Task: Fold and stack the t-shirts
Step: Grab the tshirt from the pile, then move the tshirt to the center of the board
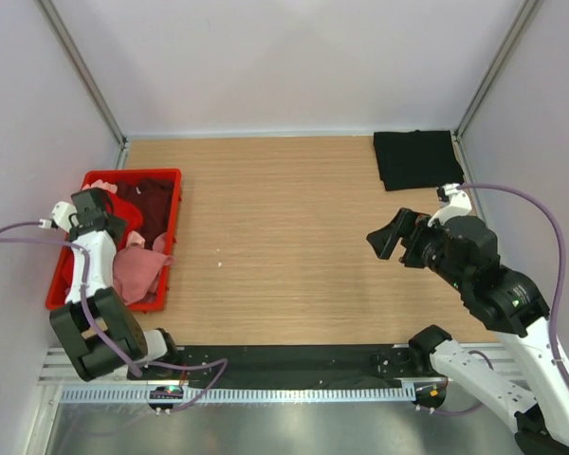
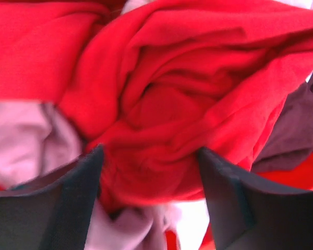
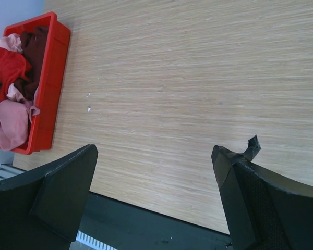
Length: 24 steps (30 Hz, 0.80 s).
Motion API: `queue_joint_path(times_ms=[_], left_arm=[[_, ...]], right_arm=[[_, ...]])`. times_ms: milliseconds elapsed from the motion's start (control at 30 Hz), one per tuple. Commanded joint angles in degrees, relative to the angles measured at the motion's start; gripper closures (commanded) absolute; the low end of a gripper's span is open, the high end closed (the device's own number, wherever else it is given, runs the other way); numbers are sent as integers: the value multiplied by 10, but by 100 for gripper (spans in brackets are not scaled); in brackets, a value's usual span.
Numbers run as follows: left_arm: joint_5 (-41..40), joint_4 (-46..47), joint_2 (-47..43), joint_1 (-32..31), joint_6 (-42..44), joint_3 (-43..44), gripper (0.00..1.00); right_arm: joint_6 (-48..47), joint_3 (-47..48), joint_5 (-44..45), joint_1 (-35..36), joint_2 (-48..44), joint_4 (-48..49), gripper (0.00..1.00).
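Several crumpled t-shirts lie in a red crate (image 1: pixel 175 204) at the left: a bright red one (image 1: pixel 125 207), a dark maroon one (image 1: pixel 156 203) and a dusty rose one (image 1: pixel 137 270). My left gripper (image 1: pixel 106 220) is down in the crate. In the left wrist view the left gripper (image 2: pixel 150 151) is open, its fingers (image 2: pixel 78 187) straddling a bunched fold of the bright red shirt (image 2: pixel 198 78), with pink cloth (image 2: pixel 21 140) at left and maroon cloth (image 2: pixel 297 125) at right. A folded black t-shirt (image 1: pixel 417 159) lies at the far right. My right gripper (image 1: pixel 384 237) is open and empty above the table.
The wooden table (image 1: pixel 284 237) is bounded by white walls at the back and sides. A black strip (image 1: pixel 294 360) and metal rail run along the near edge. The right wrist view shows the crate (image 3: pixel 55 78) far off to the left of the right gripper (image 3: pixel 154 151).
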Motion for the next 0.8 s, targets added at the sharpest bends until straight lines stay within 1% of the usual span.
queue_joint_path(times_ms=[0, 33, 67, 100, 133, 200, 300, 333, 367, 433, 467, 500, 567, 600, 633, 667, 733, 767], left_arm=[[40, 76, 44, 18, 35, 31, 34], [60, 64, 55, 22, 38, 52, 55], [65, 56, 63, 25, 40, 64, 66], [66, 49, 68, 25, 45, 74, 73], [71, 45, 66, 25, 54, 82, 83], [86, 40, 43, 25, 62, 112, 92], [112, 33, 7, 21, 77, 165, 96], [130, 26, 1, 15, 84, 182, 100], [138, 20, -3, 11, 86, 222, 100], [172, 18, -9, -3, 89, 260, 100], [229, 18, -9, -8, 86, 285, 100], [256, 26, -8, -15, 84, 328, 100], [305, 35, 0, -49, 60, 383, 100], [344, 45, 2, -63, 48, 440, 100], [362, 54, 11, -85, 36, 465, 100], [377, 63, 14, -131, 14, 488, 100], [402, 109, 23, -194, -2, 546, 100], [412, 124, 36, -253, -14, 565, 100]], right_arm=[[-4, 25, -5, 2, -20, 11, 0], [-7, 25, -3, 2, -27, 11, 0], [-11, 26, 1, 3, -30, 10, 0], [-13, 27, 2, 3, -33, 9, 0], [-16, 27, 10, 2, -36, 8, 0], [-23, 30, 17, 3, -41, 5, 0], [-28, 30, 27, 3, -38, 5, 0], [-28, 29, 27, 2, -37, 6, 0], [-29, 27, 25, 2, -33, 8, 0], [-27, 25, 23, 2, -29, 14, 0], [-26, 23, 20, 3, -27, 16, 0], [-24, 22, 19, 2, -24, 19, 0], [-20, 19, 17, 2, -22, 26, 0], [-19, 17, 15, 2, -22, 29, 0], [-15, 16, 15, 2, -22, 33, 0], [-14, 14, 14, 2, -22, 35, 0], [-7, 12, 15, 2, -22, 39, 0], [-5, 11, 16, 2, -22, 39, 0]])
